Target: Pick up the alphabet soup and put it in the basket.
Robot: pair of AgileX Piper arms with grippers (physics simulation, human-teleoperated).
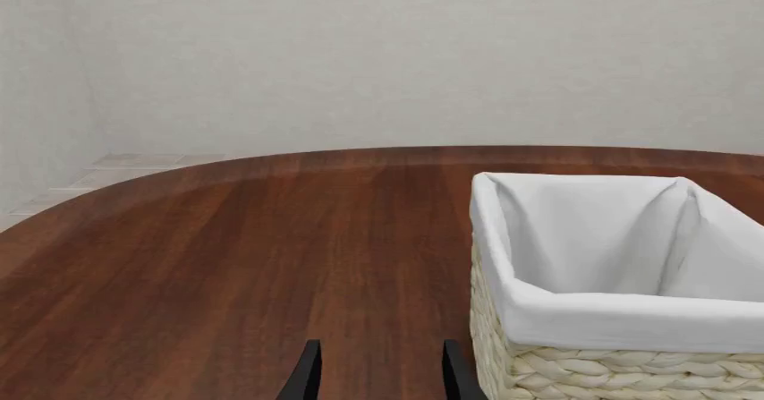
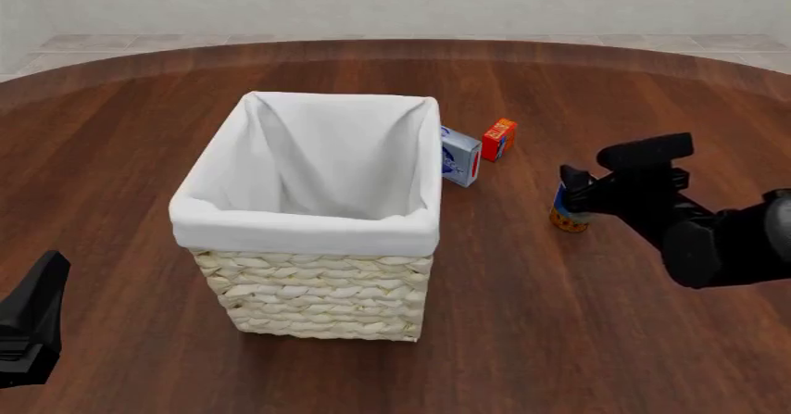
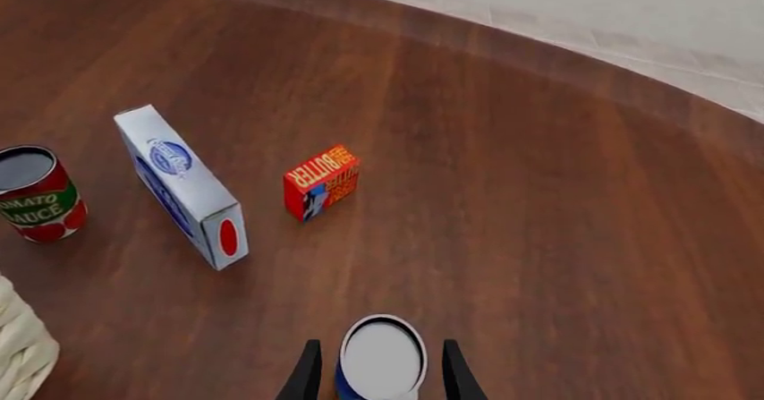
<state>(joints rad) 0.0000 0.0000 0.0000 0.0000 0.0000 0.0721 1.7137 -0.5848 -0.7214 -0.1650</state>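
The alphabet soup (image 3: 382, 357), a small blue can with a grey lid, stands upright on the table to the right of the basket. In the front view the alphabet soup (image 2: 568, 219) is partly hidden behind my right gripper (image 2: 576, 199). In the right wrist view my right gripper (image 3: 382, 378) is open, a finger on either side of the can with a thin gap on both sides. The big cream wicker basket (image 2: 309, 280) with a white liner stands mid-table and holds nothing. My left gripper (image 1: 379, 382) is open with nothing in it, low at the near left (image 2: 35, 317), beside the basket (image 1: 597, 364).
A blue-and-white box (image 2: 460, 155) and an orange-red box (image 2: 498, 139) stand just right of the basket's far corner. In the right wrist view the white box (image 3: 179, 185), the red box (image 3: 322, 181) and a tomato sauce can (image 3: 36, 194) lie beyond the soup.
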